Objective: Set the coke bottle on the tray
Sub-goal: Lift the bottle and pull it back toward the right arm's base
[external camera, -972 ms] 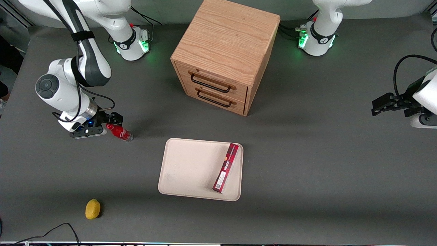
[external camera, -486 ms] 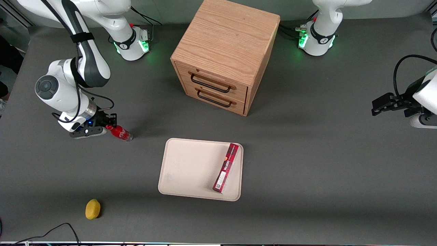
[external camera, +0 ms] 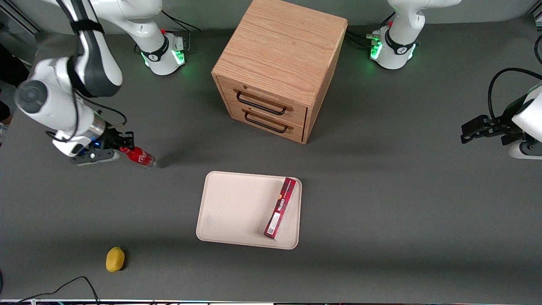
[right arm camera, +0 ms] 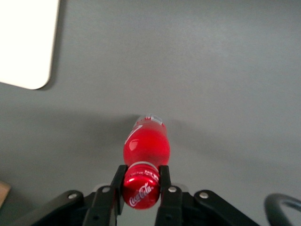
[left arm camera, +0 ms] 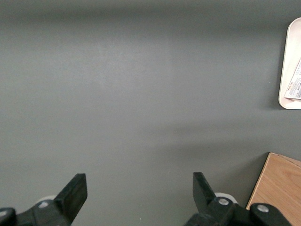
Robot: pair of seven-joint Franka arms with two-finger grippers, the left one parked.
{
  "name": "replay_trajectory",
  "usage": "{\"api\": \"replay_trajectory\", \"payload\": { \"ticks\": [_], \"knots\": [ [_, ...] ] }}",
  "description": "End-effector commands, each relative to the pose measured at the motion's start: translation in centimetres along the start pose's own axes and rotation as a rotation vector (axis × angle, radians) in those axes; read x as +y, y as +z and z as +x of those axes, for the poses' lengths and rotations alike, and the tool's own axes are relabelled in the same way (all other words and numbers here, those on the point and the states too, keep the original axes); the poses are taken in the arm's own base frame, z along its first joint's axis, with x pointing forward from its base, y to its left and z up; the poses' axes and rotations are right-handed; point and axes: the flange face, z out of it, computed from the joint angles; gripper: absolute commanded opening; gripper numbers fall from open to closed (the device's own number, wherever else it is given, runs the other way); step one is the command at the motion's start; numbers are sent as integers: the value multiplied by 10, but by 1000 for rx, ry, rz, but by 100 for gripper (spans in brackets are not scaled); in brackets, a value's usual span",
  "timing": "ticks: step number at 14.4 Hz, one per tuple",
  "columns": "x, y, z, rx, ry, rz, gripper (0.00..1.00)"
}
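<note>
The small red coke bottle (external camera: pixel 137 156) hangs tilted from my right gripper (external camera: pixel 123 149), which is shut on its red cap, toward the working arm's end of the table. In the right wrist view the fingers (right arm camera: pixel 118 181) clamp the cap of the coke bottle (right arm camera: pixel 146 146), and the bottle's clear base points down at the grey table with a shadow under it, so it is lifted. The cream tray (external camera: pixel 237 207) lies flat in the middle of the table, nearer the front camera than the bottle. A corner of the tray (right arm camera: pixel 26 42) shows in the right wrist view.
A long flat red box (external camera: pixel 280 207) lies on the tray, along the edge nearer the parked arm. A wooden drawer cabinet (external camera: pixel 279 67) stands at the back middle. A yellow lemon (external camera: pixel 114 259) lies near the table's front edge, toward the working arm's end.
My gripper has risen and drawn away from the tray with the bottle in it; the bottle has left the table.
</note>
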Motion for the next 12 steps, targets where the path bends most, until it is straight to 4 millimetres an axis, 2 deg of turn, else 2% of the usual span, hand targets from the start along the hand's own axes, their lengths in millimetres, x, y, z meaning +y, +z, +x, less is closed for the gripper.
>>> {"api": "replay_trajectory", "payload": {
  "ticks": [1,3,5,6,8,9,10,12],
  "knots": [
    [4,-96,10,10,3,6,0],
    [4,-153,14,-2,12,8,0],
    [4,-189,21,-20,19,11,0],
    [1,-200,27,-26,38,10,0],
    [1,-207,44,-34,64,-6,0],
    [-7,-200,53,-48,73,-7,0],
    [-16,-186,64,-67,97,-7,0],
    [-57,-155,99,-84,148,-16,0]
  ]
}}
